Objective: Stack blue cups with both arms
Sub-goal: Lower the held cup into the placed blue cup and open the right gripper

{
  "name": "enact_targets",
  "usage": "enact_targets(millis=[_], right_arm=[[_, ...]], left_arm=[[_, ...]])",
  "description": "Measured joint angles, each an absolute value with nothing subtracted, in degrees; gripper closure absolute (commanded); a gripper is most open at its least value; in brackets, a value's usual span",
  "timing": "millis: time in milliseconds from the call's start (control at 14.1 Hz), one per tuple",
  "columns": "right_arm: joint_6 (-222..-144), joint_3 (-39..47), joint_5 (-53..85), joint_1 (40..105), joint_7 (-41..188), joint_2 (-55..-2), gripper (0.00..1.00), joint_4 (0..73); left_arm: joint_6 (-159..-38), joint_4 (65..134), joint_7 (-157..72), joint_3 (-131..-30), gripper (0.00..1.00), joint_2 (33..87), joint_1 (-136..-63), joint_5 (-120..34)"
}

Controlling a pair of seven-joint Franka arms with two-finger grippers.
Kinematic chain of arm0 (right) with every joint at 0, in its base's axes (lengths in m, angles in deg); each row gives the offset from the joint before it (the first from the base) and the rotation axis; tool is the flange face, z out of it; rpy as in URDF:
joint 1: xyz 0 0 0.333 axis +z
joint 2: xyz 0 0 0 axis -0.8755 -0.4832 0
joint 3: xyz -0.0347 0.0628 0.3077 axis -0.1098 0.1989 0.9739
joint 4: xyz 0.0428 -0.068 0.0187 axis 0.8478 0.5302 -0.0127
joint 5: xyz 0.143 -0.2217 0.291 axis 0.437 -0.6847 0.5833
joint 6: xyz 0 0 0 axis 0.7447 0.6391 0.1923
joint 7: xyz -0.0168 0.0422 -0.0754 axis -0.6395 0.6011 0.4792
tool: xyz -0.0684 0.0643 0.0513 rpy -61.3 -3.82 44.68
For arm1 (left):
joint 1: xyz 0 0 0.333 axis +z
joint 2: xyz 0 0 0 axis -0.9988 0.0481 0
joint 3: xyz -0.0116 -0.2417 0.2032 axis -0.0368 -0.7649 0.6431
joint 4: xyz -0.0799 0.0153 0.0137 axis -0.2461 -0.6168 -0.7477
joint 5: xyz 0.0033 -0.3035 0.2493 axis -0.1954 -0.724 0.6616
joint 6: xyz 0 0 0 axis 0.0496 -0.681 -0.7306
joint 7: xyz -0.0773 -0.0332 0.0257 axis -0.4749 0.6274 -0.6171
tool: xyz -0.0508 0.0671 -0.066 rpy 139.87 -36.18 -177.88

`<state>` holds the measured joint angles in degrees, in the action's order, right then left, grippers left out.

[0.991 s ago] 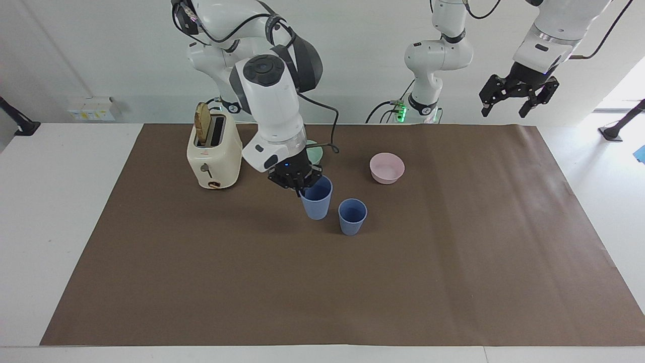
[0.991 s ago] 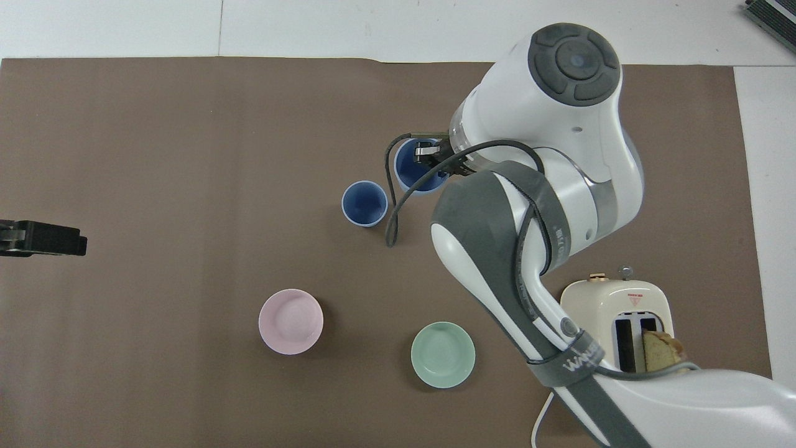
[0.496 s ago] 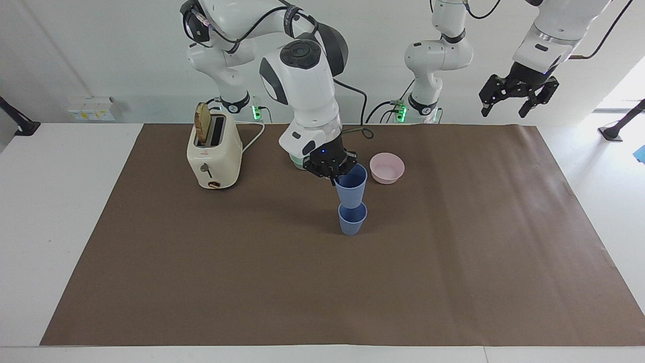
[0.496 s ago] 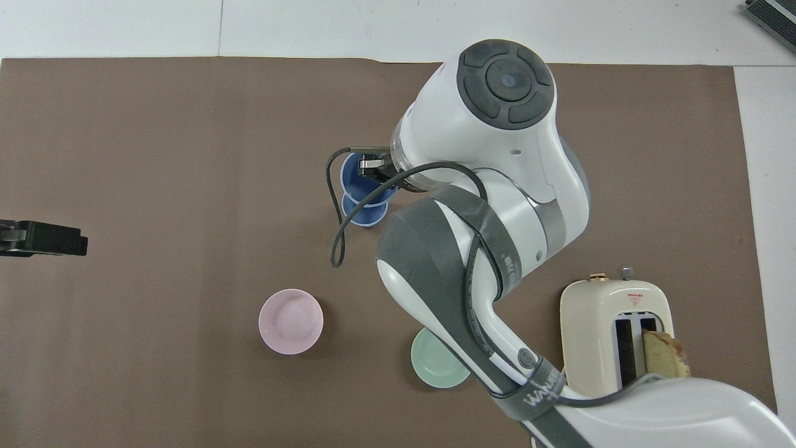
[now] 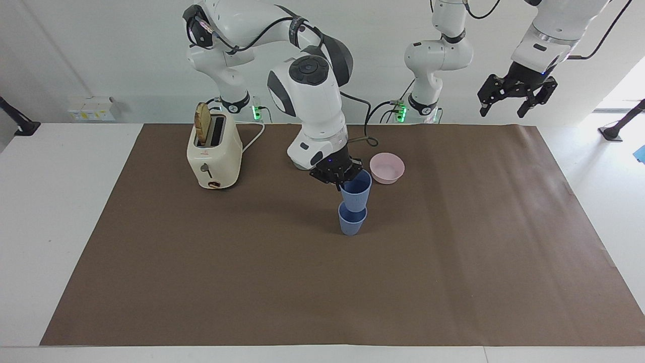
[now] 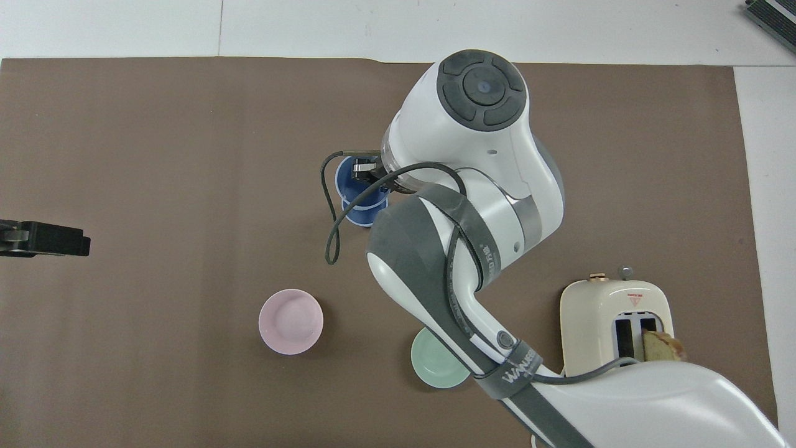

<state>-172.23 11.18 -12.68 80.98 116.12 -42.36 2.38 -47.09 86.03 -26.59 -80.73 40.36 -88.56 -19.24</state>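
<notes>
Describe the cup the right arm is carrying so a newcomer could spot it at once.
Start at the cream toaster near the right arm's end of the brown mat, then look toward the mat's middle, to the pink bowl. Beside the bowl, two blue cups line up; the upper cup hangs pinched at its rim in the right end effector, its base at the mouth of the lower cup, which stands alone on the mat.

I am counting two small matte blue-grey plastic tumblers, one [image 5: 356, 189] [image 6: 359, 178] above the other [image 5: 351, 221] [image 6: 367, 215]. I am also seeing two shallow bowls, a pale pink one [image 5: 387, 167] [image 6: 290, 321] and a mint-green one [image 6: 435, 371]. I am finding one cream two-slot toaster [image 5: 213, 154] [image 6: 609, 318] with one slice of toast [image 5: 202, 129] [image 6: 663, 346], and two white jointed robot arms.
</notes>
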Motion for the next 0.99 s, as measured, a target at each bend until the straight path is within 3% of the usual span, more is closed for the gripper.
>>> enact_targets(millis=[991], right_arm=[[-177.4,11.1,-12.7,80.9,116.1,-44.9,1.0,5.9]], left_arm=[[-47.1,86.0,-26.6,-79.7,0.0,40.4,-88.9,-19.3]])
